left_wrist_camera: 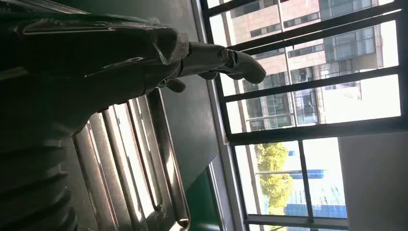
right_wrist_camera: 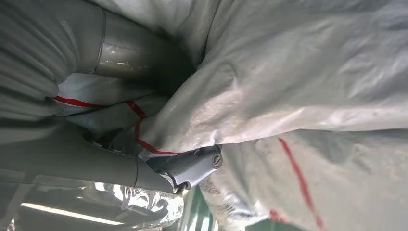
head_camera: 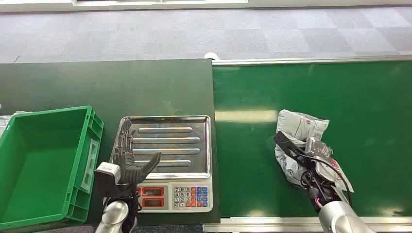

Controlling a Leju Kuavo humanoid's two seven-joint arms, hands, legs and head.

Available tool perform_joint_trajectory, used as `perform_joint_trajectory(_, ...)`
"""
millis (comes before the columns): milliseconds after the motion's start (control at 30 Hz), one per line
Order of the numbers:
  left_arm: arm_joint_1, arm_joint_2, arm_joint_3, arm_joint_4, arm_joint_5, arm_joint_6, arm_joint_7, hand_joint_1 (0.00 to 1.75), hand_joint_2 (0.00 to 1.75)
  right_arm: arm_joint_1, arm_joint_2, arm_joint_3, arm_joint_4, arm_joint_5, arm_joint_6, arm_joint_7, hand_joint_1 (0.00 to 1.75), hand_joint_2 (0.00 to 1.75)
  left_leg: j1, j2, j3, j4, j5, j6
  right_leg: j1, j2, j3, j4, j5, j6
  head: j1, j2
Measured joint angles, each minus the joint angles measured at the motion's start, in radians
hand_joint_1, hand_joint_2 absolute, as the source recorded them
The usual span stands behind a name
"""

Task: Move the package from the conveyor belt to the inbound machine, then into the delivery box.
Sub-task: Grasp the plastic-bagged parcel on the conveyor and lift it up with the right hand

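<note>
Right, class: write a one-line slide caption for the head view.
Right hand grips the grey package on the green conveyor belt; left hand hovers open over the scale tray beside the green box.

Head view: bright, even, sharp; glare streak on belt.
Left wrist: hand dark against bright windows.
Right wrist: dim, soft.

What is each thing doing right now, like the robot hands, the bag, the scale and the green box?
Package: crumpled, lying on the conveyor belt, gripped by the right hand.
Right hand: fingers closed on the package.
Left hand: fingers spread, holding nothing, over the scale's tray.
Scale: tray bare.
Green box: open, nothing inside.
</note>
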Motion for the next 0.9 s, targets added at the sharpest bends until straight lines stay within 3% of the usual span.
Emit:
perform_joint_trajectory(367, 0.0, -0.019, 0.024, -0.004, 0.024, 0.11, -0.093, 0.0, 1.75, -0.006, 0.015, -0.017, -0.102, -0.035, -0.057, -0.193, 1.75, 1.75, 0.0, 0.001, -0.003, 0.0, 0.0, 0.0, 0.0, 0.0, -0.003, 0.0, 0.0, 0.0, 0.0, 0.0)
perform_joint_trajectory(767, 0.0, -0.026, 0.035, -0.024, 0.038, 0.098, -0.098, 0.0, 1.75, -0.059, 0.087, 0.007, -0.265, -0.15, -0.132, -0.464, 1.75, 1.75, 0.0, 0.0, -0.003, 0.0, 0.0, 0.0, 0.0, 0.0, -0.003, 0.0, 0.0, 0.0, 0.0, 0.0)
perform_joint_trajectory(900, 0.0, -0.031, 0.039, -0.026, 0.042, 0.093, -0.098, 0.0, 1.75, -0.07, 0.111, 0.038, -0.319, -0.163, -0.137, -0.493, 1.75, 1.75, 0.0, 0.0, -0.003, 0.0, 0.0, 0.0, 0.0, 0.0, -0.003, 0.0, 0.0, 0.0, 0.0, 0.0)
